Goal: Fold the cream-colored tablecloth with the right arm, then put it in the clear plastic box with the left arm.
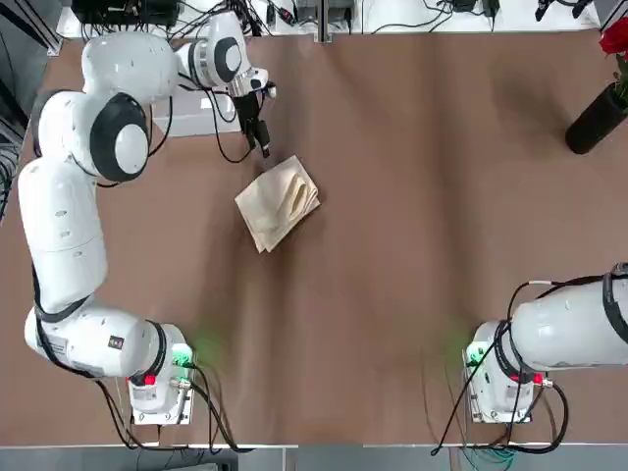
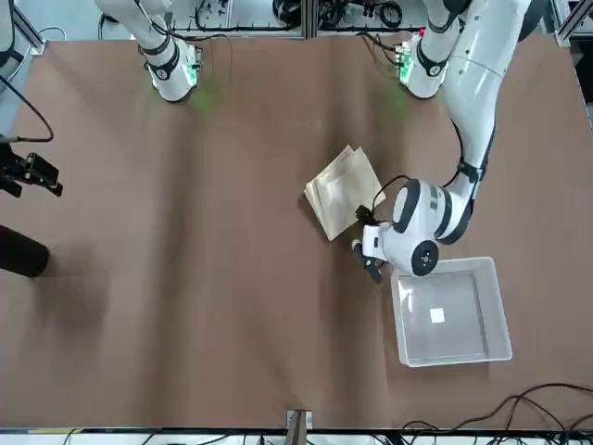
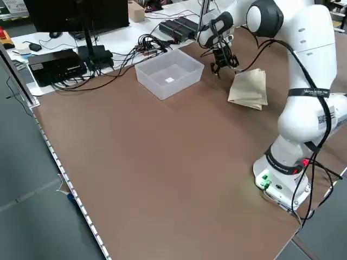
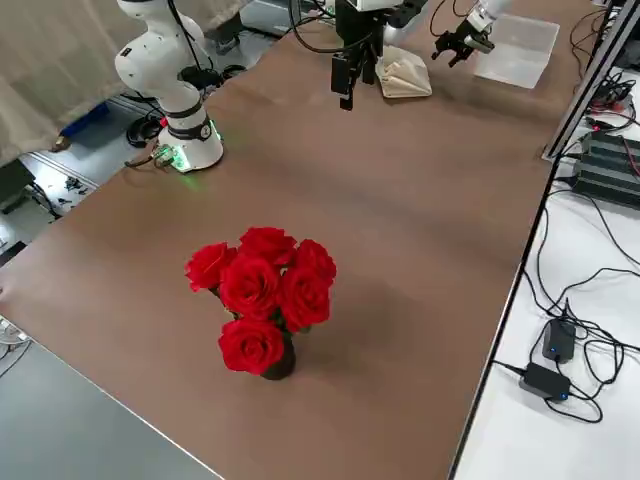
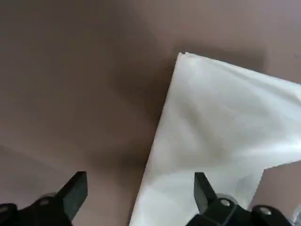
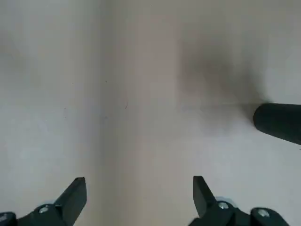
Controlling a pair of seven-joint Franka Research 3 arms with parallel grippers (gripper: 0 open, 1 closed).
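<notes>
On the table, cream tablecloth folded small, between my arms' bases and the clear box.
Matte, layered edges slightly offset, soft creases on top; my left fingers open above its edge, right fingers open, parked high above the table.

A big brown table top fills most of the room, with shiny light patches on it. The floor is grey — smooth and plain. By the table is a white desk with a black screen on it. A pale curtain hangs nearby — it has soft folds.
</notes>
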